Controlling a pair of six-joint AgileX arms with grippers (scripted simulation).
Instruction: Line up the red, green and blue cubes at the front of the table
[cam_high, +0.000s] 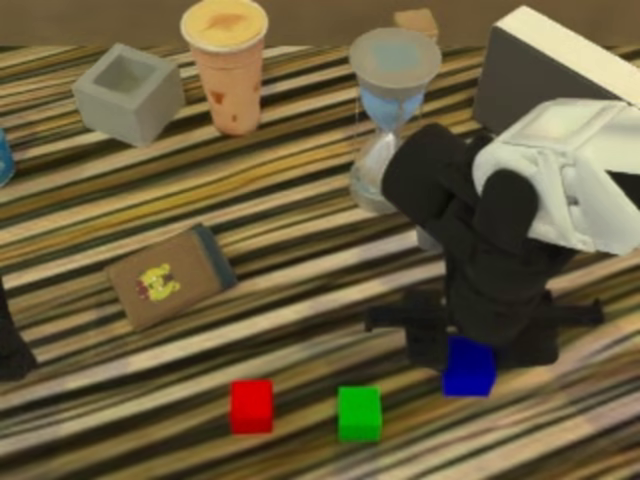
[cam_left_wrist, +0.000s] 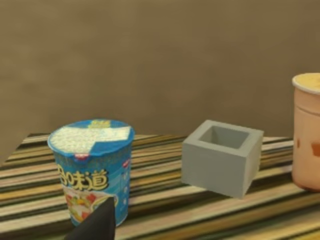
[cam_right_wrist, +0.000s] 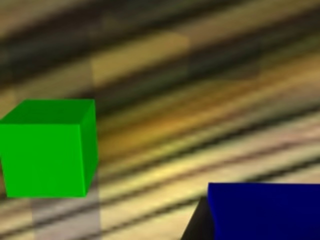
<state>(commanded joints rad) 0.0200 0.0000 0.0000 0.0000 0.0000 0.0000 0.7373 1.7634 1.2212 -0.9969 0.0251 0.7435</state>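
The right gripper (cam_high: 466, 350) sits directly over the blue cube (cam_high: 469, 368); its grip state is unclear.

Near the front of the bench (cam_high: 300, 290), the red cube (cam_high: 251, 406) sits left of the green cube (cam_high: 359, 413), the blue cube (cam_high: 469, 367) sits right of it under the right gripper (cam_high: 470, 340), and the cup (cam_high: 226, 65) and hourglass (cam_high: 390, 115) stand far behind.

I'm working a rendered simulation: striped table (cam_high: 300, 290), plain brown backdrop, noodle cup (cam_left_wrist: 92, 167) and hourglass (cam_high: 392, 110) scattered upper frame.
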